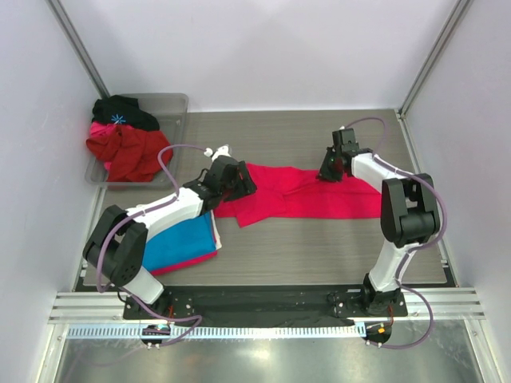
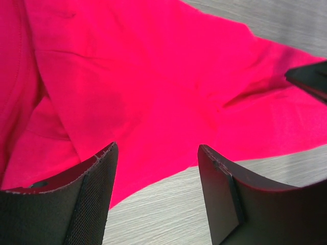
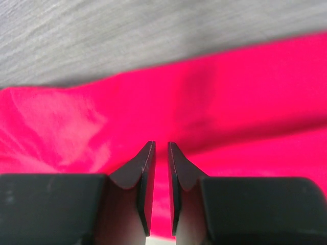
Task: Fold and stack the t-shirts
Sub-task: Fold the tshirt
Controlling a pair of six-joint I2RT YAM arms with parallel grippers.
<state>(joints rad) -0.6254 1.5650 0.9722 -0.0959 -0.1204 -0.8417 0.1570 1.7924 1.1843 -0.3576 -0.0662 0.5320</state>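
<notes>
A crimson-pink t-shirt [image 1: 311, 199] lies spread across the middle of the table. My left gripper [image 1: 239, 182] is open over the shirt's left end; in the left wrist view [image 2: 156, 153] its fingers straddle the cloth's edge [image 2: 153, 102] above bare table. My right gripper [image 1: 331, 171] is at the shirt's far edge, its jaws almost closed with nothing between them in the right wrist view [image 3: 161, 145]. A folded blue t-shirt [image 1: 184, 239] lies at the near left under my left arm. A pink-red edge [image 1: 188, 263] shows beneath it.
A clear plastic bin [image 1: 180, 104] stands at the back left and holds a red garment [image 1: 128, 152] and a black one [image 1: 124, 110]. White walls with metal posts close in the table on three sides.
</notes>
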